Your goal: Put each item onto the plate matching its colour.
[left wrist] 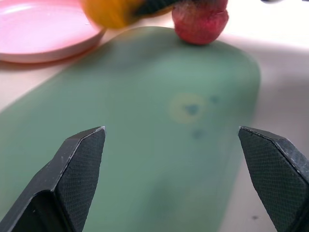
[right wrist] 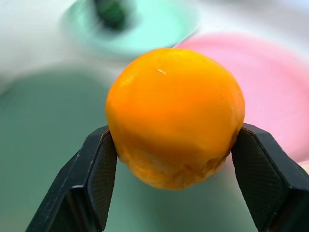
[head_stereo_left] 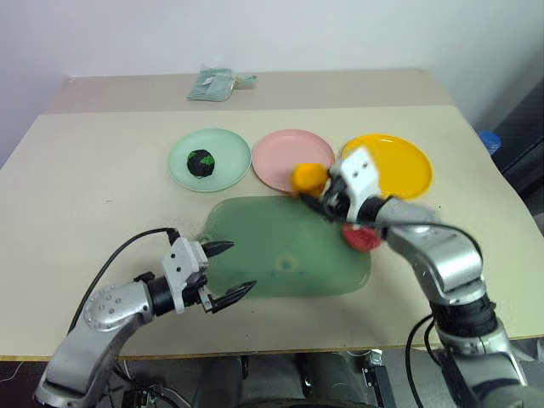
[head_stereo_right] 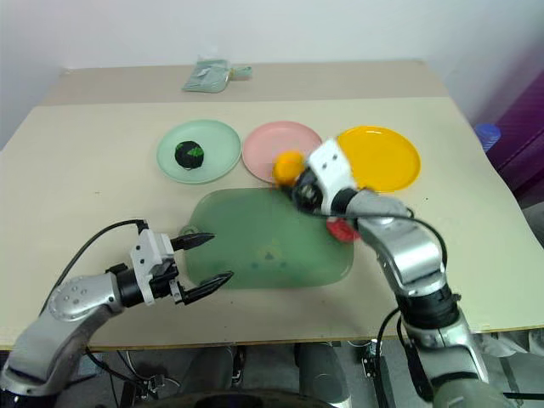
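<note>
The green ball sits on the mint plate; right gripper clamps the orange fruit beside the pink plate, red apple waits, left gripper gapes empty.

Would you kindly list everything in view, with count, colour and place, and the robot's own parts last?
Table: one, beige.
Plates: three in a row; mint green left, pink middle, yellow right.
Ball: one, dark green-black, on the mint plate.
Orange: one, held at the pink plate's near edge.
Apple: one, pink-red, at the board's right edge.
Board: one, translucent green, nearer than the plates.
Packet: one, pale green, at the far edge.
Left pincer: open, empty, at the board's left end.
Right pincer: shut on the orange.
</note>
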